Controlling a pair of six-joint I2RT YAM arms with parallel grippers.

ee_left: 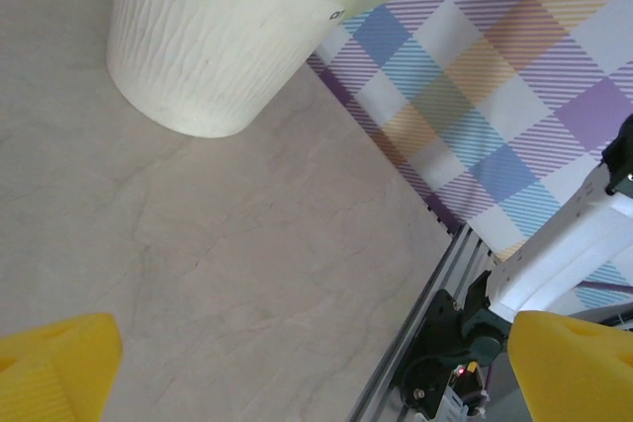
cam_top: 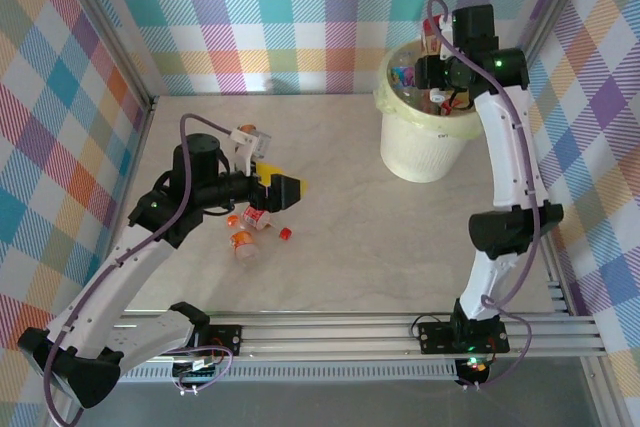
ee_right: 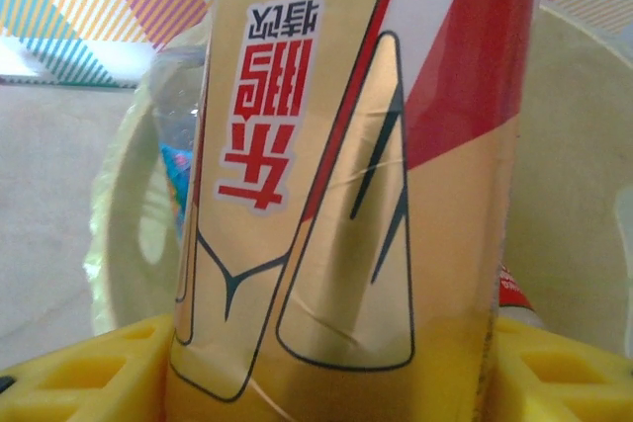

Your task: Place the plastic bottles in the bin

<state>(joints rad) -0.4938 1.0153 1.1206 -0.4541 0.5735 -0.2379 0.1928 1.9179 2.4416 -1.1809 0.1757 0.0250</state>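
Observation:
My right gripper [cam_top: 437,87] hangs over the cream-yellow bin [cam_top: 420,152] at the back right, opening around an upright bottle with a gold and red label [ee_right: 346,195]; its yellow fingers [ee_right: 79,378] flank the bottle, and the bin's lined rim [ee_right: 579,205] lies behind. Other bottles [cam_top: 405,75] lie inside the bin. My left gripper [cam_top: 285,188] is open over the table at mid-left with nothing between its yellow fingertips [ee_left: 54,368]. Just below it on the table lie two small bottles, one red-labelled and one orange-labelled, and a loose red cap [cam_top: 285,234].
The left wrist view looks across bare table to the bin's ribbed wall [ee_left: 198,46], the plaid right wall [ee_left: 495,76] and the right arm's base [ee_left: 450,338] on the aluminium front rail [cam_top: 400,332]. Plaid walls enclose the table on three sides.

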